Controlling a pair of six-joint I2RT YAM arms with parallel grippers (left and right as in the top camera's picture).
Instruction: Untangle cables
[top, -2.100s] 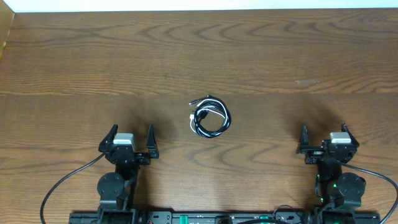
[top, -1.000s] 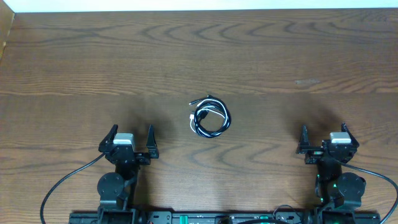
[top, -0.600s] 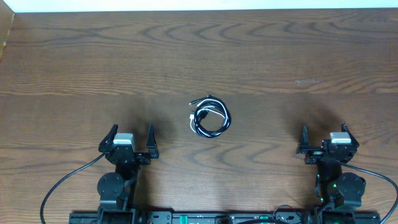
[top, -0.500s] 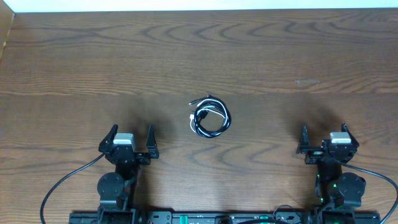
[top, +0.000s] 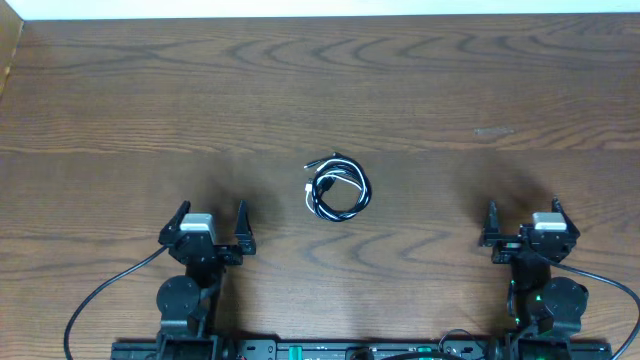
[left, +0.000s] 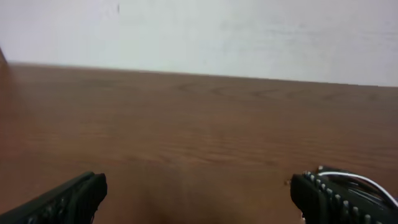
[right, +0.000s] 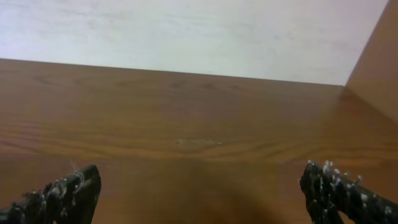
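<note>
Overhead: the cables (top: 337, 190) lie in one small tangled coil near the table's (top: 150, 100) center, black loops with a white strand along the left side and short plug ends poking out toward the far side. Nothing touches them. Left gripper (top: 212, 211) sits at the near edge, left of the coil and well apart from it, fingers spread wide, nothing betw. them. Right gripper (top: 523, 211) sits at the near edge on the right, also well apart from the coil, fingers likewise spread and empty. A faint pale scuff (top: 493, 131) marks the wood farther out on the right. A thick black arm cable (top: 100, 295) curves off the left gripper's wrist.

Left wrist: both fingertips (left: 68, 199) show at the bottom corners, wide apart, bare wood betw. them. Of the cables, only a thin white arc (left: 359, 179) and some black strands show, just beyond the right-hand fingertip. White wall (left: 249, 31) at the far end.

Right wrist: fingertips (right: 62, 193) at the bottom corners, wide apart, holding nothing. Wood grain and the pale scuff (right: 199, 142) ahead; no part of the coil in view.
</note>
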